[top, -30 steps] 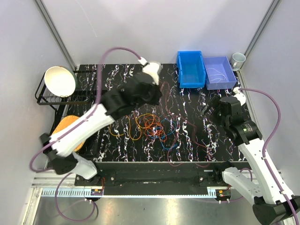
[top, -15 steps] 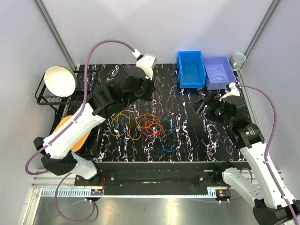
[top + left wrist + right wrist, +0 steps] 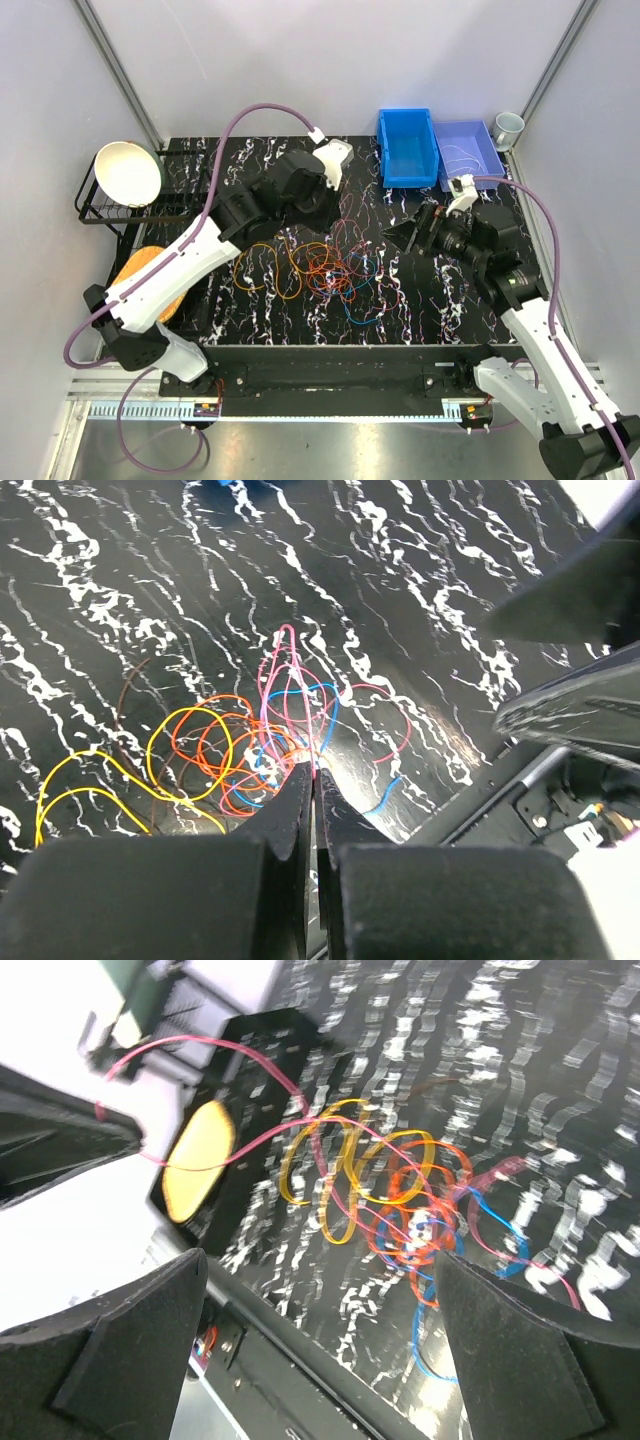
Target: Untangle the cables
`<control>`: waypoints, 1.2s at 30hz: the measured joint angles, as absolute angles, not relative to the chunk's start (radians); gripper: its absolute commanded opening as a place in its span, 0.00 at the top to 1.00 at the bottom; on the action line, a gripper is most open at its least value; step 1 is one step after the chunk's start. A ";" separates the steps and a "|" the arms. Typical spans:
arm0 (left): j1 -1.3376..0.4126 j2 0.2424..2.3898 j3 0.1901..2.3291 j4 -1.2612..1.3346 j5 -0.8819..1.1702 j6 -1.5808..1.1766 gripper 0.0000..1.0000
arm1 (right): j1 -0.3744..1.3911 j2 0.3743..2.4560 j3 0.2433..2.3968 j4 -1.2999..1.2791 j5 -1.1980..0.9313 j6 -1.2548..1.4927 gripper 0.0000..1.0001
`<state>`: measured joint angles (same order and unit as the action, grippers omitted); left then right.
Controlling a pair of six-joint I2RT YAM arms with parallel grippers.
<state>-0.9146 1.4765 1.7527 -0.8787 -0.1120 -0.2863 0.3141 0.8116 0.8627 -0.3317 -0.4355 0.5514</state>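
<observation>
Aloft, left hand (image 3: 313, 772) pinches pink cable (image 3: 288, 632).

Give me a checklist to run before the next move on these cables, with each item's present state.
1. Left tool shut: ok, fingers pressed together.
2. Pink cable held by the left tool: ok, it rises from the pile up to that tool.
3. Right tool open: ok, pads spread wide.
4. Right tool free of cables: ok, nothing between its pads.
5. Tangle separated: not ok, orange, blue and red loops overlap.
6. Which other loops the pink cable drags along: cannot tell.
</observation>
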 measured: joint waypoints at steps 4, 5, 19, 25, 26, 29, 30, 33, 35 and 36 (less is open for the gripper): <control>-0.892 1.476 1.766 -0.884 -0.062 -0.283 1.00 | 0.314 0.856 0.843 -0.224 -0.545 0.536 0.01; -0.886 1.476 1.769 -0.884 -0.052 -0.282 1.00 | 0.314 0.868 0.842 -0.208 -0.560 0.531 0.01; -0.859 1.495 1.881 -0.919 0.054 -0.268 0.98 | 0.329 1.085 0.845 0.061 -0.673 0.413 0.07; -0.848 1.509 1.903 -0.947 0.062 -0.261 0.98 | 0.376 1.167 0.849 0.123 -0.672 0.405 0.08; -0.847 1.509 1.903 -0.950 0.064 -0.261 0.98 | 0.386 1.177 0.855 0.137 -0.672 0.404 0.08; -0.843 1.509 1.903 -0.952 0.069 -0.260 0.98 | 0.416 1.206 0.875 0.171 -0.671 0.402 0.09; -0.842 1.509 1.904 -0.952 0.070 -0.260 0.98 | 0.426 1.215 0.879 0.181 -0.671 0.401 0.09; -0.839 1.509 1.905 -0.952 0.076 -0.259 0.98 | 0.460 1.246 0.889 0.210 -0.665 0.399 0.09; -0.838 1.509 1.905 -0.952 0.080 -0.259 0.98 | 0.475 1.266 0.892 0.222 -0.662 0.400 0.10; -0.837 1.509 1.905 -0.952 0.081 -0.259 0.98 | 0.480 1.274 0.894 0.226 -0.656 0.400 0.10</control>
<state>-0.8371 1.5093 1.9049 -0.9516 0.0811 -0.2592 0.4805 1.2743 0.8936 0.2256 -0.6556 0.3996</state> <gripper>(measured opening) 0.024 0.907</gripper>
